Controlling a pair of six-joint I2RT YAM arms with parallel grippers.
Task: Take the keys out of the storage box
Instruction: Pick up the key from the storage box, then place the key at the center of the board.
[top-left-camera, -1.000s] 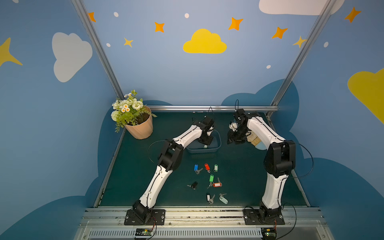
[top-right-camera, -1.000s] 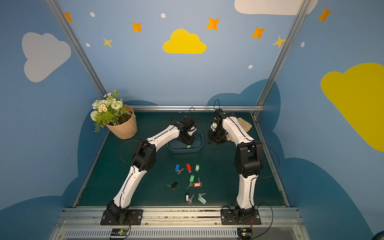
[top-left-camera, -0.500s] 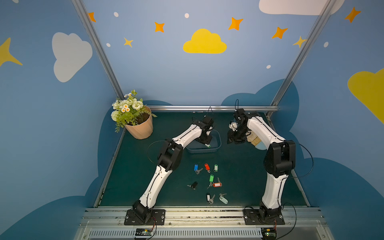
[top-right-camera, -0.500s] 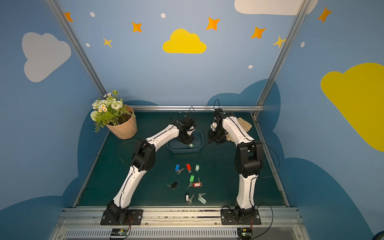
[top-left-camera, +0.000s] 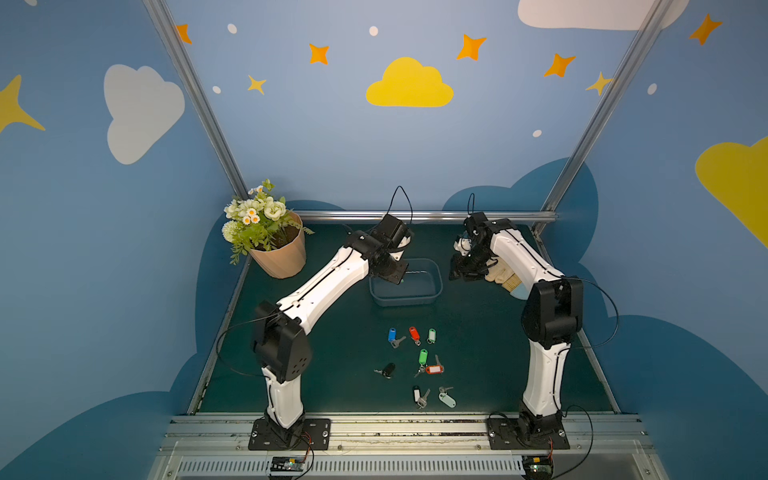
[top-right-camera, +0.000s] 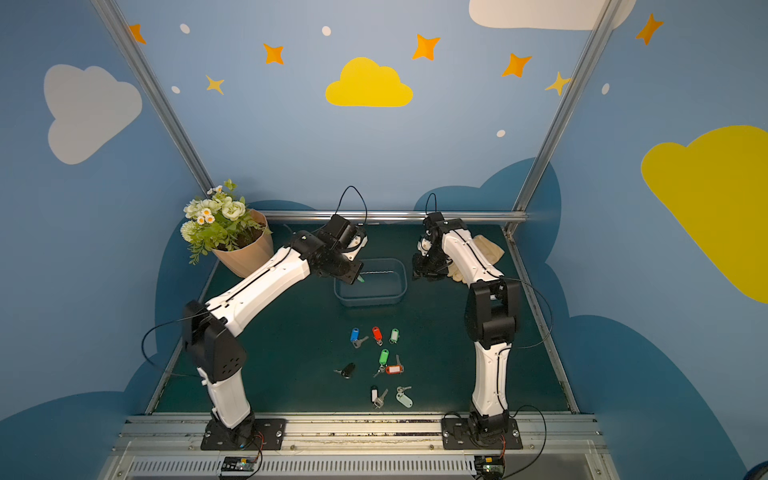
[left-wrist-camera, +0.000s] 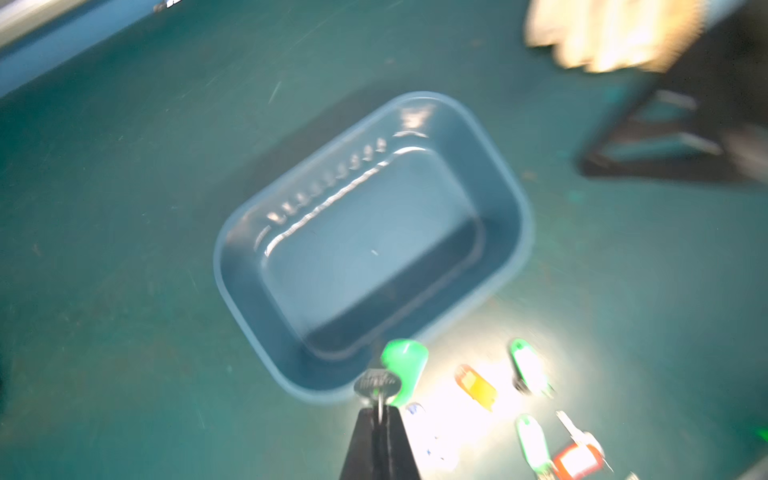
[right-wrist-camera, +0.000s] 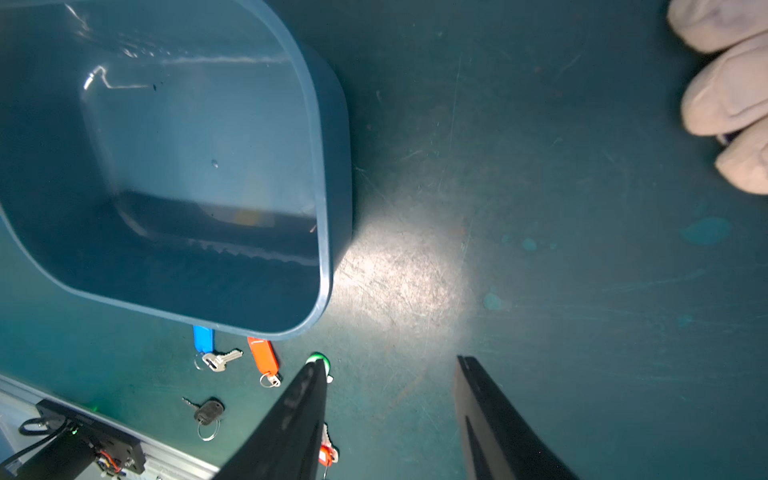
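At the far left of the dark green desk (top-left-camera: 332, 353) we see a peach flower pot (top-left-camera: 279, 259) with white blooms. Next comes the left gripper (left-wrist-camera: 379, 413), clamped tight on a green-tagged key (left-wrist-camera: 405, 363) by its silver head and holding it in the air over the left end of the blue-grey storage box (top-left-camera: 405, 301). In front of the box, eight more keys (top-left-camera: 422, 356) lie spread on the desk, outside it. Right of the box we find the right gripper (right-wrist-camera: 390, 360), jaws apart and holding nothing, over bare desk. Furthest right lies a cream glove (right-wrist-camera: 727, 95)
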